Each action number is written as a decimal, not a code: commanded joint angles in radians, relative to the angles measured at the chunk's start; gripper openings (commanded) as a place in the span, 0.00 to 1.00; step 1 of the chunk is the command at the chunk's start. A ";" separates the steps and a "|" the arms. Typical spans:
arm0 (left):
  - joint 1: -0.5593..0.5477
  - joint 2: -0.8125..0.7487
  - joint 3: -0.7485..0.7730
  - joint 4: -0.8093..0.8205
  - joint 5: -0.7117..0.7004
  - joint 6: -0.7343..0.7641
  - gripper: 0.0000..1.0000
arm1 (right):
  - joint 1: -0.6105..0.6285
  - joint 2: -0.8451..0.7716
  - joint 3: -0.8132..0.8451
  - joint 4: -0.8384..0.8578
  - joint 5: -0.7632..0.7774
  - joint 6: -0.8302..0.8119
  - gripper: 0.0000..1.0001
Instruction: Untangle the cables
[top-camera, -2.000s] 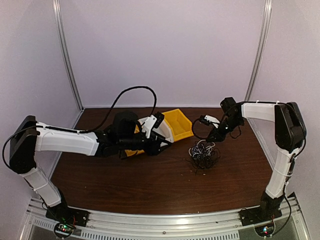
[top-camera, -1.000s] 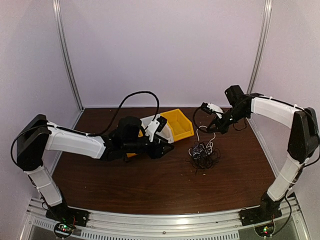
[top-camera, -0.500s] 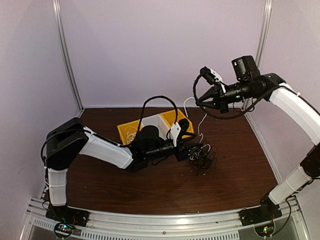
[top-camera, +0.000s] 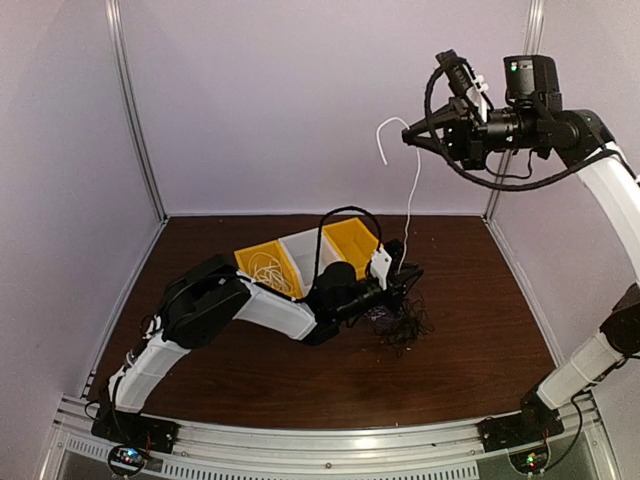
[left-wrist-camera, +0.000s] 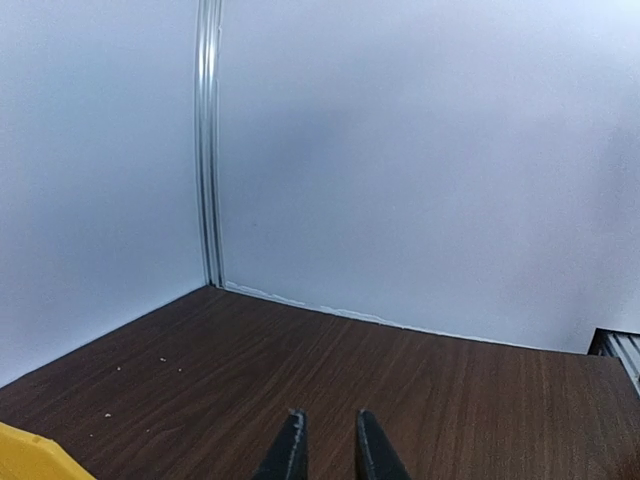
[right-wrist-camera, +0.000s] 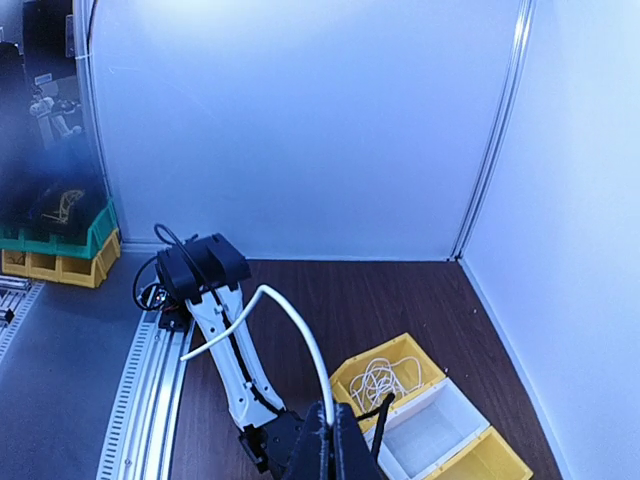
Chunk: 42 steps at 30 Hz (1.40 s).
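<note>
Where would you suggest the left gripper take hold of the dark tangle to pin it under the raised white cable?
Probably the dense middle of the dark tangle, beside where the white cable leaves it, coming low from the left, where the left gripper lies. The right gripper holds that cable up almost straight above, so the top should stay free.

Even, soft, bluish-white light; faint shadows (blurry left edge, right wrist view)

Tangle (top-camera: 402, 324): strands too fine to tell apart.
White cable (top-camera: 416, 195): lower end lost inside it.
My left jaws: part open, empty.
</note>
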 joint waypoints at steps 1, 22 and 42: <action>0.003 0.051 0.052 -0.008 -0.035 -0.019 0.17 | -0.015 -0.003 0.182 0.075 -0.092 0.099 0.00; 0.004 0.021 -0.207 -0.038 -0.079 -0.072 0.38 | -0.386 0.071 0.216 1.397 -0.388 1.278 0.00; 0.015 -0.432 -0.645 0.086 -0.050 0.005 0.05 | -0.683 -0.118 -0.385 0.939 -0.373 0.794 0.00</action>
